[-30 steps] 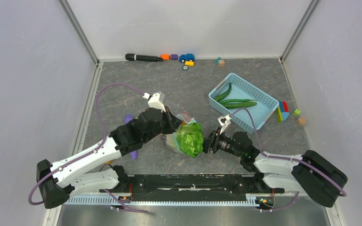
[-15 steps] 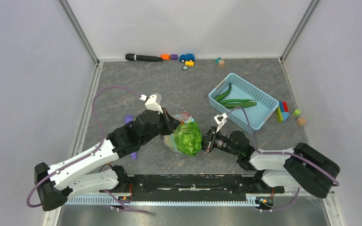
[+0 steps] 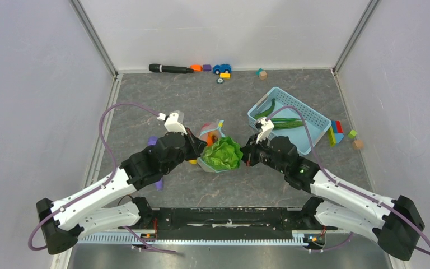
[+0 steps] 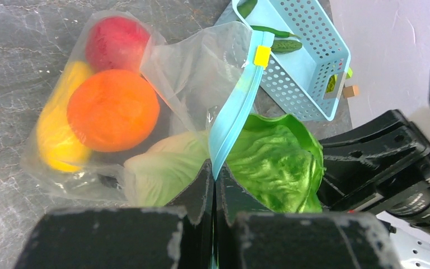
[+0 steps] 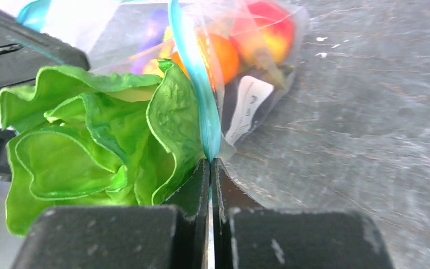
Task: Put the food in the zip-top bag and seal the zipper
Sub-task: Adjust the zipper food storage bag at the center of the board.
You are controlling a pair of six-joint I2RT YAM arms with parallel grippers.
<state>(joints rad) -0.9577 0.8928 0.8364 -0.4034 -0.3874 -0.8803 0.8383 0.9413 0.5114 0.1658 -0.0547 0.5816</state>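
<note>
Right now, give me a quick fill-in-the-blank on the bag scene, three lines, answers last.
The left gripper and the right gripper both have their fingers ____ on the zipper.
The lettuce pokes out of the zip-top bag, between the two ____.
The long green pods lie in the basket, ____ the bag.
Missing words: shut; grippers; outside.

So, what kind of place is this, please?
Likely a robot test cell: plain white walls on three sides, two arms on a rail, and toy blocks on the grey mat.
</note>
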